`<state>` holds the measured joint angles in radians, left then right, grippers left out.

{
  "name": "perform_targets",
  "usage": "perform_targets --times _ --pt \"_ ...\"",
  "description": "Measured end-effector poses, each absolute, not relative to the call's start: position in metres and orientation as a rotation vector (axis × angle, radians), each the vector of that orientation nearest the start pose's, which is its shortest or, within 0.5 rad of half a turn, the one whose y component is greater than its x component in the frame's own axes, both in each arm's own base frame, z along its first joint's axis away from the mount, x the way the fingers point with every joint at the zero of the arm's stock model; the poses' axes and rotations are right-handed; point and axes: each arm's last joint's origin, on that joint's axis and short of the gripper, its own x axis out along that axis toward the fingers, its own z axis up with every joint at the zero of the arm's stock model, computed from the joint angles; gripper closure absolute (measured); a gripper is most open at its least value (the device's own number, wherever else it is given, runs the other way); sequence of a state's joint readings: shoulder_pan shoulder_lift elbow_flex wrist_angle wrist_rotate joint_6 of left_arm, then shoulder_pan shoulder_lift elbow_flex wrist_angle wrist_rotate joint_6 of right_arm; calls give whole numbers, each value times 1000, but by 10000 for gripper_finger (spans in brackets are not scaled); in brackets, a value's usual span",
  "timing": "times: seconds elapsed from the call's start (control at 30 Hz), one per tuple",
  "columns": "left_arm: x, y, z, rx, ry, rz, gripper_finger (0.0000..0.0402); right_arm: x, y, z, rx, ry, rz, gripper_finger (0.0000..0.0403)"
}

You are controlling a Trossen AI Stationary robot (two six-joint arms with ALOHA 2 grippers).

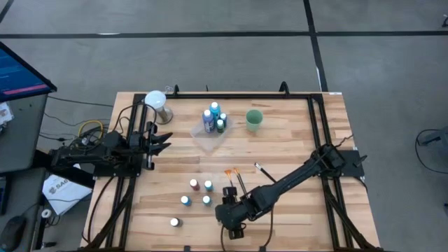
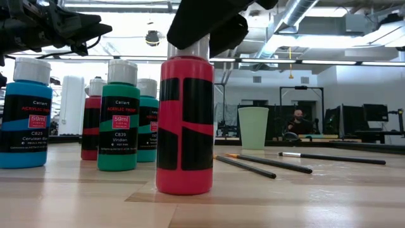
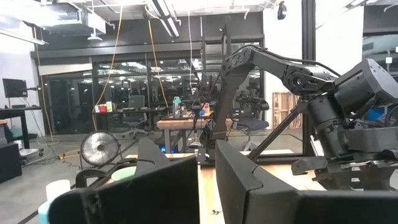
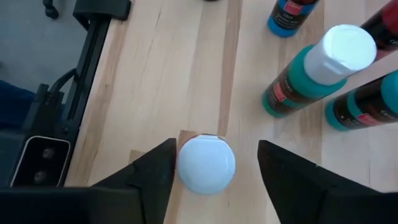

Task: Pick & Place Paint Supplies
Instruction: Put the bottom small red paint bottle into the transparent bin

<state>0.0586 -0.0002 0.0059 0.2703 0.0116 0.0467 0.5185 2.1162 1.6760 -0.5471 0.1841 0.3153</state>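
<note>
My right gripper (image 4: 214, 171) is open over the table's near middle. It points down around the white cap (image 4: 206, 164) of a red paint bottle (image 2: 185, 123) that stands upright on its base. My right gripper (image 1: 231, 213) hides that bottle in the high view. Several more small white-capped bottles (image 1: 194, 184) stand just to its left. Three thin brushes (image 1: 238, 178), two orange-tipped, lie flat to the far side of the right gripper. Taller blue bottles (image 1: 208, 120) stand in the clear tray. My left gripper (image 1: 159, 140) waits open at the table's left edge. My right gripper comes from above with the red bottle's cap between its open fingers. One finger (image 4: 163, 171) lies right at the cap's rim, and I cannot tell whether it touches. The other finger (image 4: 277, 171) stands apart from the cap.
A green cup (image 1: 253, 120) stands at the far middle, beside the clear tray (image 1: 210, 136). A white lamp-like object (image 1: 155, 100) sits at the far left corner. Teal and blue bottles (image 4: 311, 68) stand close to the right gripper. A lone bottle (image 1: 174, 222) stands near the near edge.
</note>
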Motion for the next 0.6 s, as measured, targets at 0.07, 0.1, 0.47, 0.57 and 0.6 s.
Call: perform_targets --times 0.07,0.1,0.47,0.57,0.6 --pt "94 5 191 56 -275 53 401 399 224 199 -53 962 161 197" --pt "94 5 191 56 -275 53 401 398 224 199 -54 961 161 205" --pt "94 5 191 56 -275 53 401 399 223 199 -61 966 164 294" --pt "94 5 191 56 -275 53 401 396 218 205 -66 979 158 294" --pt "93 5 191 56 -276 53 401 395 216 210 -64 977 156 294"
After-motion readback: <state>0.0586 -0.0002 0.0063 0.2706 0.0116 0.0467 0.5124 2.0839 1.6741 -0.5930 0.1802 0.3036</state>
